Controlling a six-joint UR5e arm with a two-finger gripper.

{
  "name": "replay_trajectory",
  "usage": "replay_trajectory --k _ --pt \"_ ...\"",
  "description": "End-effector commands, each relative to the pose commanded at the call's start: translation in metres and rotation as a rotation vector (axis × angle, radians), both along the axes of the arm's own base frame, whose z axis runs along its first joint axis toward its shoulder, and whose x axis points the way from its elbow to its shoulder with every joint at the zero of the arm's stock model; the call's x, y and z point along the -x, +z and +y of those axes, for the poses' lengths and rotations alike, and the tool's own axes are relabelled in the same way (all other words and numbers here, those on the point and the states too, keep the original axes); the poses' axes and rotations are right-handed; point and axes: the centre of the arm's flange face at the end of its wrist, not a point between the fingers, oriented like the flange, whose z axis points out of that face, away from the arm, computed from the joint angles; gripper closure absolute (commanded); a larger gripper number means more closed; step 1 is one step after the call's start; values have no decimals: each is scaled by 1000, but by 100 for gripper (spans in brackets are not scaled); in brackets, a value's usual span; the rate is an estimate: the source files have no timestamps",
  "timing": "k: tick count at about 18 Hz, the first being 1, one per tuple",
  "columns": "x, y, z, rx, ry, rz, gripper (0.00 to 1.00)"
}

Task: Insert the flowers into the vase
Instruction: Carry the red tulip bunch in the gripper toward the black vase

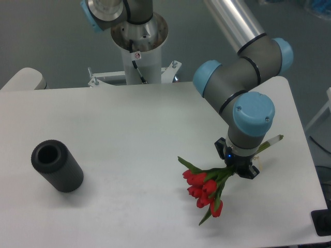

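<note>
Reaching down over the right part of the white counter, the gripper is closing around the flowers at the place where the leaves are meeting the stems. The red buds are pointing to the lower left, and the pale stem ends are sticking out to the upper right behind the wrist. The vase is standing well apart on the left side of the counter, and its round mouth is facing up toward the camera.
</note>
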Motion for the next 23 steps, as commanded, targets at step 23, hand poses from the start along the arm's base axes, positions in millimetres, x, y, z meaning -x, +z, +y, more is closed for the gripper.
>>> replay_trajectory --k 23 --pt "-101 65 63 -444 186 -297 100"
